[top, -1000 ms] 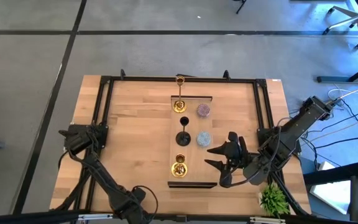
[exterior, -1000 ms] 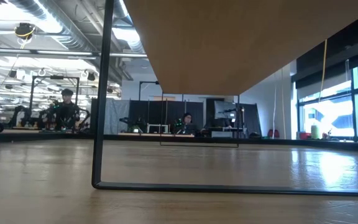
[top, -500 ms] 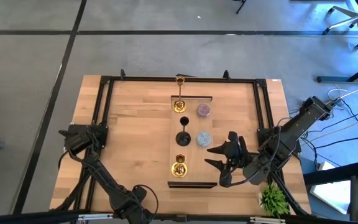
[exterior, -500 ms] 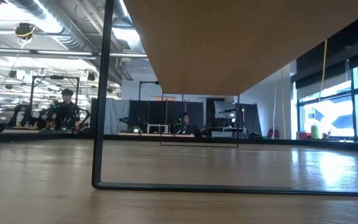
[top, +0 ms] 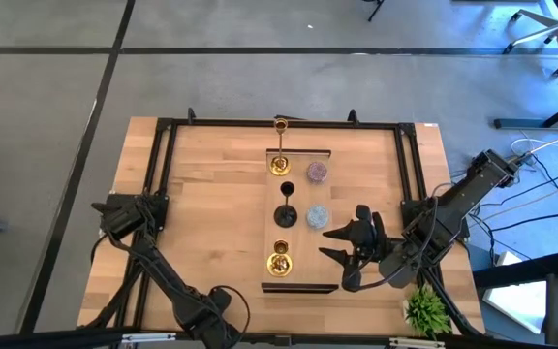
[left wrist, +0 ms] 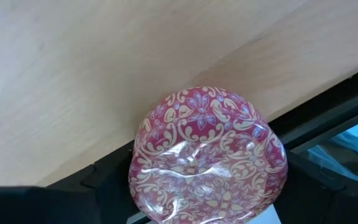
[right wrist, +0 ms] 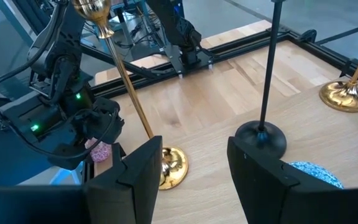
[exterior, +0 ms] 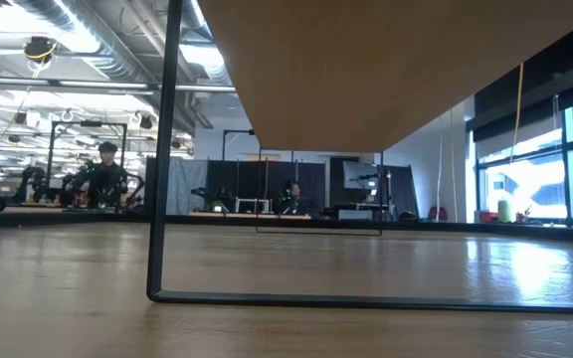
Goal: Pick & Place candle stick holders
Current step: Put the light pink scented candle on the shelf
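Note:
On the table's middle stand two gold candle stick holders (top: 281,165) (top: 280,260) and a black one (top: 286,215). Beside them sit a low mauve one (top: 316,173) and a light-blue one (top: 317,217). My right gripper (top: 325,244) hovers open just right of this row, with nothing between its fingers. My left gripper (top: 219,315) points down at the table's near edge, over a low round pink patterned holder (left wrist: 207,158). That holder rests on the wood beside the black frame rail, and the dark fingers stand on either side of it. My left gripper comes at the pink holder from above, with its fingers at the holder's two opposite sides (left wrist: 135,180). They touch it. The holder sits flat on the table.
A black frame (top: 163,131) runs around the table's edge. A small green plant (top: 426,310) stands at the near right corner. Bare wood lies left of the row of holders. In the low view, people sit at desks (exterior: 107,174) far behind the table.

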